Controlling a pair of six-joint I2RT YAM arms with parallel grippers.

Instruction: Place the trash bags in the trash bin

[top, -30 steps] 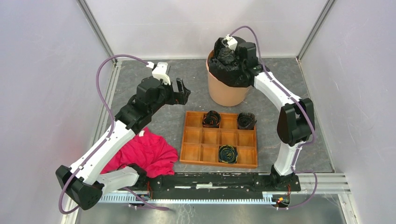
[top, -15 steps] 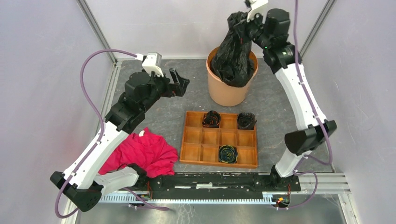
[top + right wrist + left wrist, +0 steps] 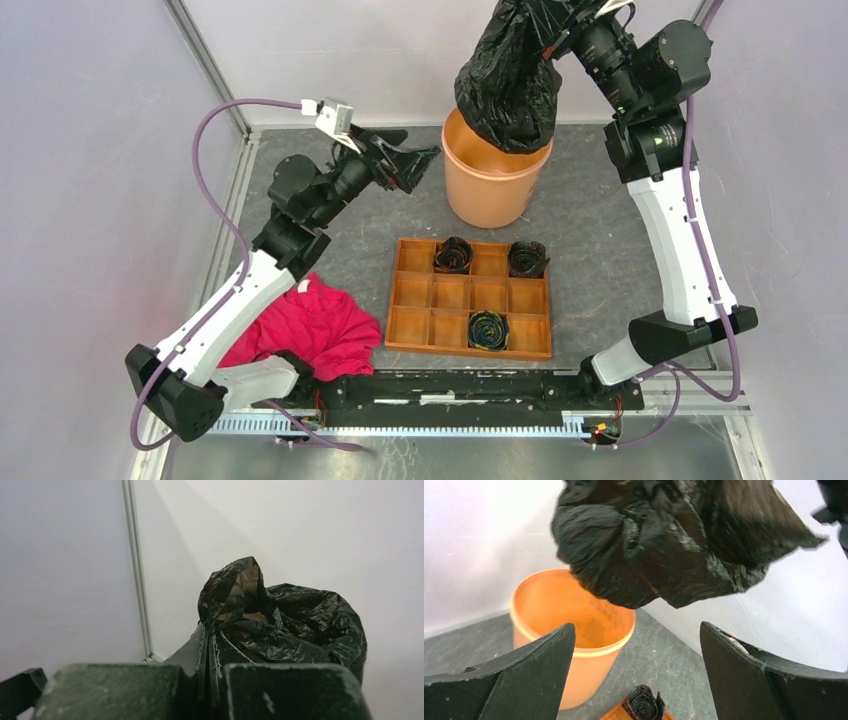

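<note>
Now holding trash bags (image 3: 510, 85) over trash bin (image 3: 490, 195), right gripper (image 3: 207, 680) clamped on them; left gripper (image 3: 412, 165) spread wide, empty.

Pale lavender-white panel walls (image 3: 90, 150) at left, top, right of frame. Aluminium corner posts (image 3: 205, 60) upper left, upper right. Dark grey mottled tabletop (image 3: 590, 250) centre. Slotted metal rail (image 3: 450, 425) along bottom. Light even, diffuse.

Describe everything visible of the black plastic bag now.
The thin, glossy black plastic trash bag is wrinkled all over and bunched into a lump. It hangs in the air over the open round terracotta-orange plastic bin, seemingly clear of its rim, pinched at the top by the shut right gripper. Nothing else touches it.
</note>
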